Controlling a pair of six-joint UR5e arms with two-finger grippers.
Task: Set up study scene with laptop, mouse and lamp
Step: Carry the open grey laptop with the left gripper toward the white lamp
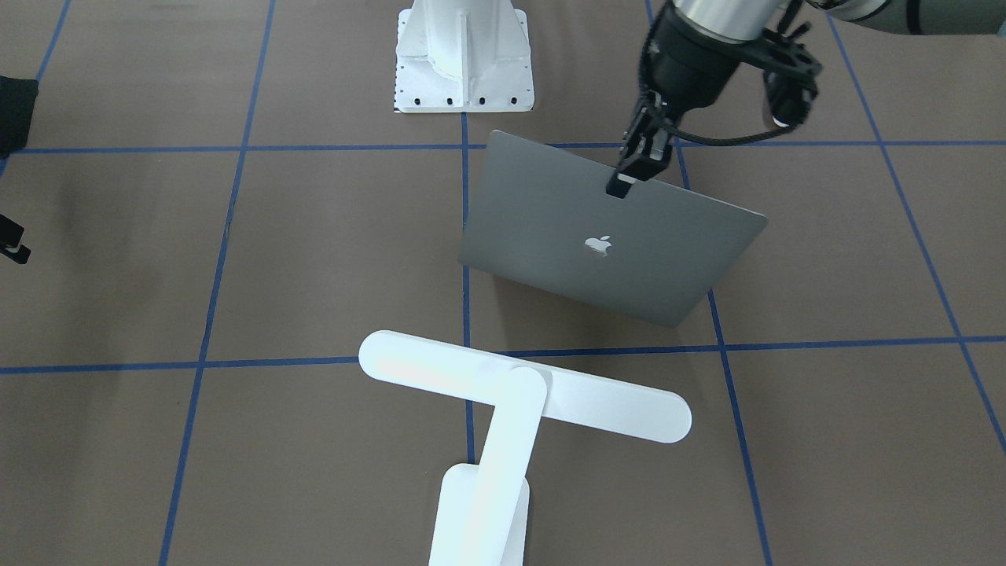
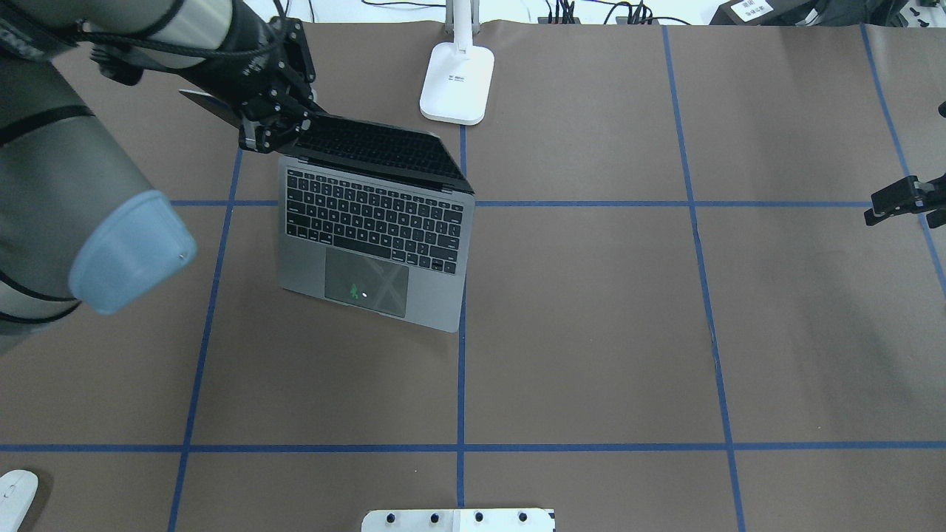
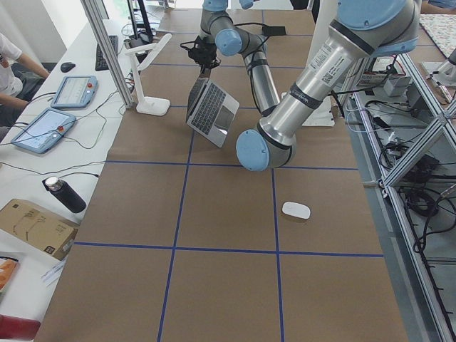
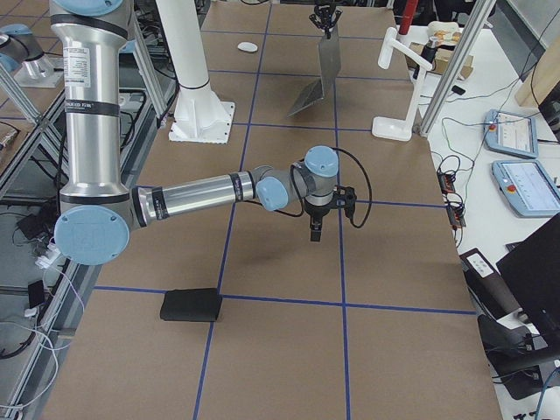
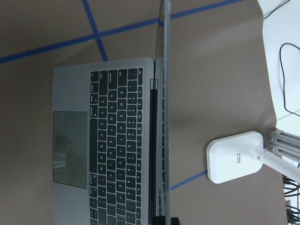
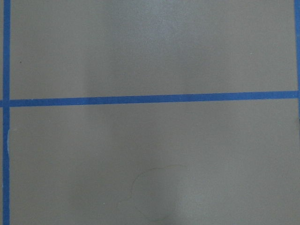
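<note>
On the top edge of the laptop point(image 1: 605, 244) lid, about midway along it, the left end effector point(image 1: 629, 179) is clamped tight. The lid stands near upright, and the keyboard half faces the robot. The lamp point(image 1: 519, 393) stands just beyond the laptop, its base near the hinge. The mouse point(image 2: 15, 496) lies well apart, by the robot's edge of the table point(image 2: 591, 332). The right end effector point(image 2: 898, 199) hangs over bare table far from all three; it is fully open. The front view alone shows the lid's logo. The overhead and left wrist views show keys and trackpad. The left wrist view sees the lid edge-on.
</note>
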